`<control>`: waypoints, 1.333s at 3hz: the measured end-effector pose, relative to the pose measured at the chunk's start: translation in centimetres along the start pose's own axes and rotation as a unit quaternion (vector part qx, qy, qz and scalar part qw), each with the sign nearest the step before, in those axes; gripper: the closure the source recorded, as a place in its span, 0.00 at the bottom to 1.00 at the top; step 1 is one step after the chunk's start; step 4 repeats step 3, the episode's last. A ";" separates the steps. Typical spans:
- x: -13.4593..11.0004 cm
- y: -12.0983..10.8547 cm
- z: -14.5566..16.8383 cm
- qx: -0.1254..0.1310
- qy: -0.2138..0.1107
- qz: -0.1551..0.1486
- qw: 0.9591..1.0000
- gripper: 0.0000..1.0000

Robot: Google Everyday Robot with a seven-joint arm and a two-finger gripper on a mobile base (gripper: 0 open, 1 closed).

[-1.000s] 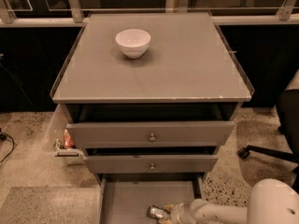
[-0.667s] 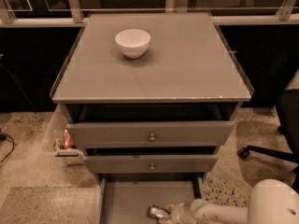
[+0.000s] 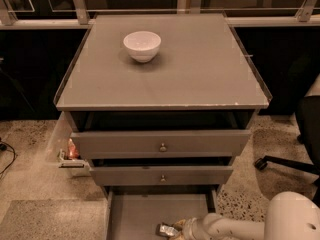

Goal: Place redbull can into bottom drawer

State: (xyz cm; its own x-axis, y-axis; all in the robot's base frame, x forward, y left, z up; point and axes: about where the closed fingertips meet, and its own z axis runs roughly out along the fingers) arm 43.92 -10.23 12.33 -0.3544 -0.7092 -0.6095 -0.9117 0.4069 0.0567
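Note:
The redbull can, small, shiny and crumpled, lies inside the bottom drawer, a flat grey tray pulled out at the foot of the cabinet. My gripper reaches in from the lower right on a white arm and sits right against the can's right end, low over the drawer floor. The frame's bottom edge cuts off part of the gripper.
A white bowl stands on the grey cabinet top. Two knobbed drawers sit slightly open above the bottom one. A clear side bin hangs on the cabinet's left. An office chair base stands at right.

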 end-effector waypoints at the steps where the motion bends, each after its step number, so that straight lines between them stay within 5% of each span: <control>1: 0.0 0.0 0.0 0.000 0.000 0.000 1.000 0.13; 2: 0.0 0.0 0.0 0.000 0.000 0.000 1.000 0.00; 4: 0.0 0.0 0.0 0.000 0.000 0.000 1.000 0.00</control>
